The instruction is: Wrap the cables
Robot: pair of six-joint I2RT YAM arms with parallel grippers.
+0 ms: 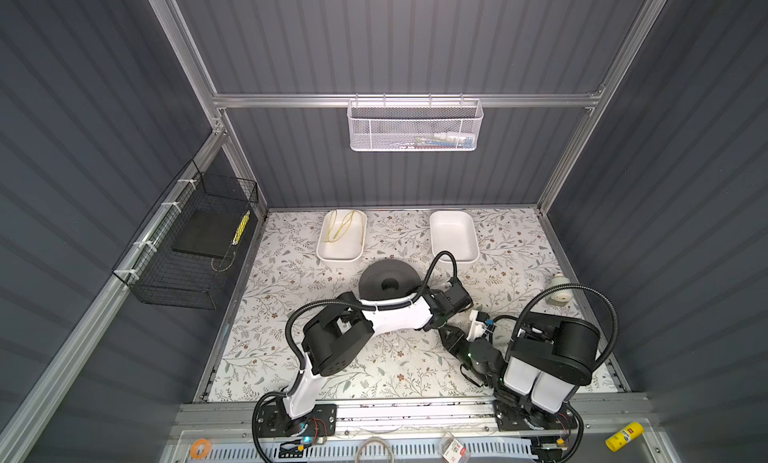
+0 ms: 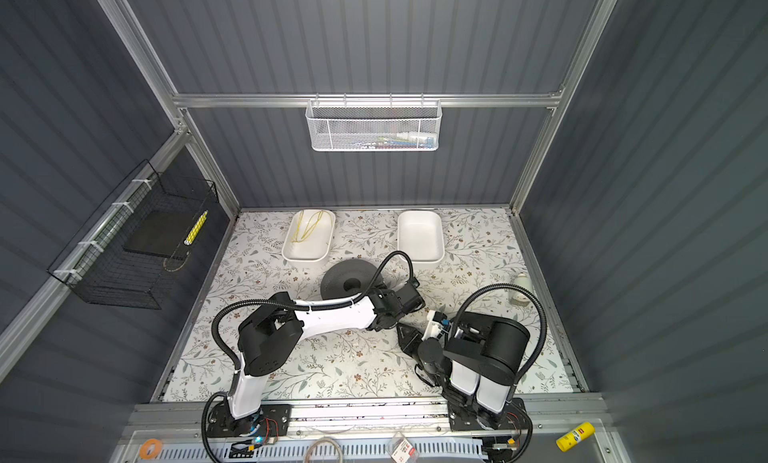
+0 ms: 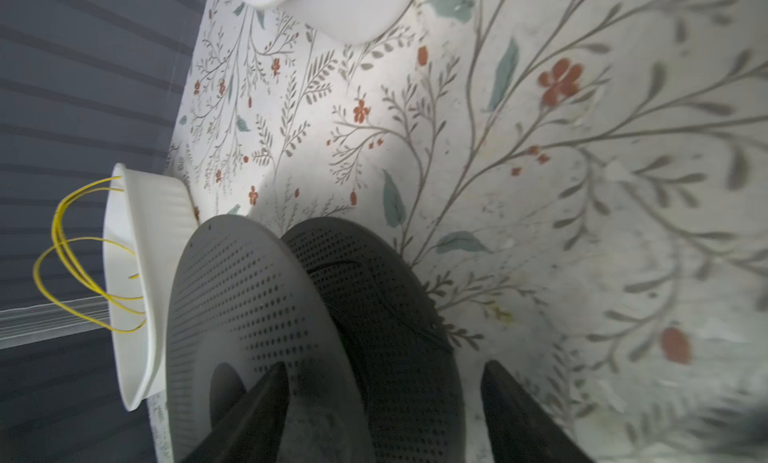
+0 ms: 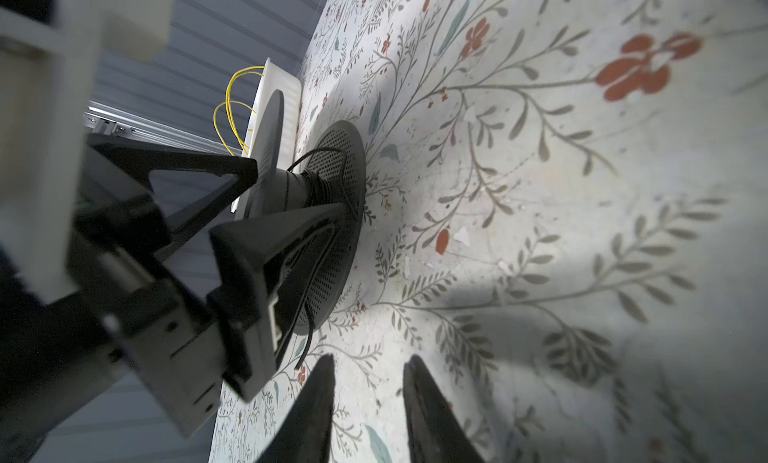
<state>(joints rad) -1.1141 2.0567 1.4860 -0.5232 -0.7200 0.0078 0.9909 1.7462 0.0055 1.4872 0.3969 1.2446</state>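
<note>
Cable [image 4: 318, 186], thin and black, sits wound in several turns around the hub of a spool [image 4: 336, 145] that lies flat on the floral table [image 4: 540, 191] between the two arms, its loose end [image 4: 301, 361] trailing past the rim of the lower flange. By the look of it the cord is light, limp and slick. It seems likely to spring off the hub if slack gets in, and too fine for a careless pinch. The best hold appears to be on the free end just short of its tip, where nothing crowds it, with the spool steadied at a flange or the hub. The left gripper [image 3: 386, 365] has its jaws spread wide at the spool's edge, one finger by the upper flange and the other by the lower, clasping nothing. The right gripper [image 4: 372, 359] hovers low over the table just beside the loose end, its jaws parted by a modest gap through which the table shows. No cable lies between them, and whether a finger brushes the end cannot be told.
</note>
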